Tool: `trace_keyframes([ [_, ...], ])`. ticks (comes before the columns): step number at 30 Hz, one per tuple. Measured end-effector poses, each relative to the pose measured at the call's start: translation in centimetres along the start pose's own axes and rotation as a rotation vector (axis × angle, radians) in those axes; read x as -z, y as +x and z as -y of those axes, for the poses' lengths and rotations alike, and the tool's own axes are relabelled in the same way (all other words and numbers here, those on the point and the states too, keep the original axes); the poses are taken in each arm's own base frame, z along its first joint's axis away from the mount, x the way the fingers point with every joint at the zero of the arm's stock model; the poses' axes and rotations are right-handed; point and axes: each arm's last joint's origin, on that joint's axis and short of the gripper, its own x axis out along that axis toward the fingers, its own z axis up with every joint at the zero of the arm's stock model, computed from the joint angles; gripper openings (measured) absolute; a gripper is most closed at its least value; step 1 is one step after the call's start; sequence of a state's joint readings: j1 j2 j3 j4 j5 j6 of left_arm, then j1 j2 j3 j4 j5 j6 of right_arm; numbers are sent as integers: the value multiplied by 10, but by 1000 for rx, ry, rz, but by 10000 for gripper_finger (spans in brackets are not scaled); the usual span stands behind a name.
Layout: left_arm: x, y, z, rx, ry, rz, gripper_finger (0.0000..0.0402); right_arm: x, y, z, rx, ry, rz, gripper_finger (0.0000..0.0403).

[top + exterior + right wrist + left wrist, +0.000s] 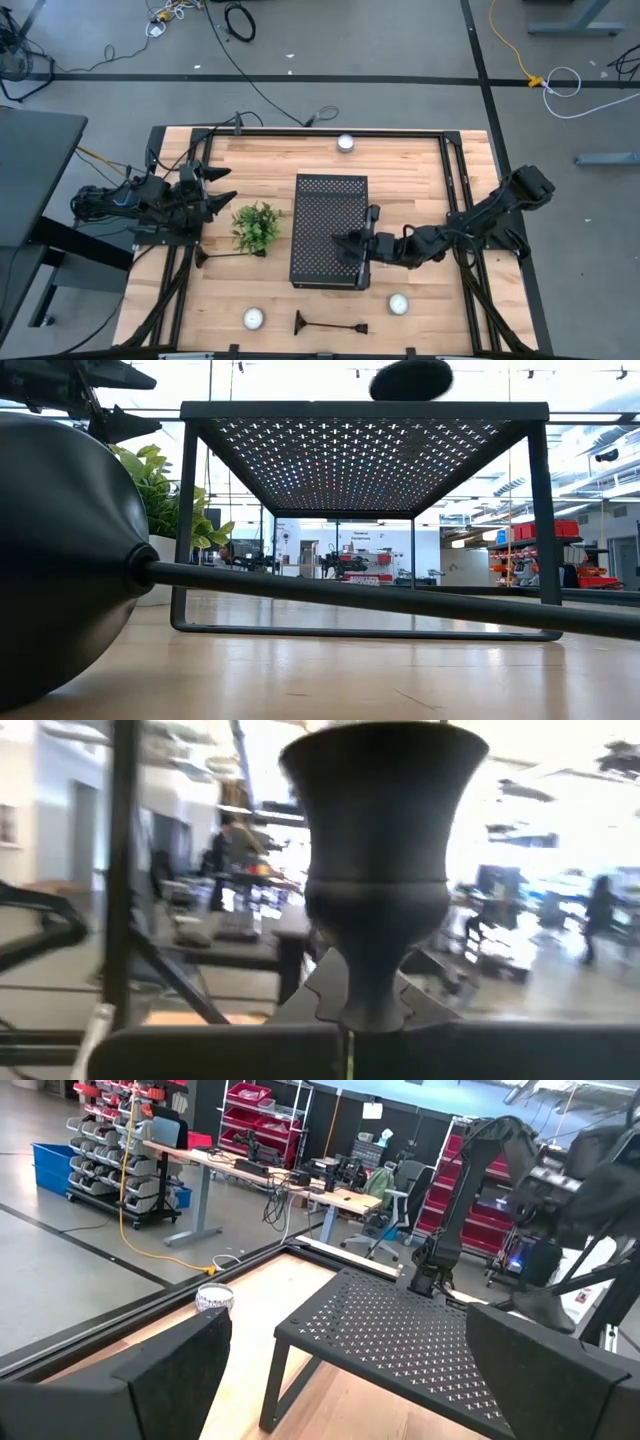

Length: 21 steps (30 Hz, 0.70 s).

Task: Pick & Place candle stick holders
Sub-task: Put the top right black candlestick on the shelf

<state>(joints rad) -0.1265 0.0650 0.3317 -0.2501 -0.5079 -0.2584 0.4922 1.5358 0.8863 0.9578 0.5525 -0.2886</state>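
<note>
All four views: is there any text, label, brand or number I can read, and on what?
None readable.
Low view: a white sign on the far room wall carries dark lettering, too small to read.
Left wrist view: a white sheet hangs in the background, blurred.
The perforated box shows no markings.

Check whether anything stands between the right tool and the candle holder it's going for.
Nothing visible does: the right tool is shut on a candle holder at the black box's right edge. The left tool waits open at the table's left.
</note>
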Motion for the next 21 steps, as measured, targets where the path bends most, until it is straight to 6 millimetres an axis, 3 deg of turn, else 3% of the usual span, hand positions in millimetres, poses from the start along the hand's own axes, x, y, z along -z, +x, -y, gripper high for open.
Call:
trace_keyframes([
  [4,0,0,0,0,0,-1,399,-3,4,-1,-76,23,16,1],
  [21,1,0,0,-3,6,-11,399,47,26,-11,-125,156,86,0],
])
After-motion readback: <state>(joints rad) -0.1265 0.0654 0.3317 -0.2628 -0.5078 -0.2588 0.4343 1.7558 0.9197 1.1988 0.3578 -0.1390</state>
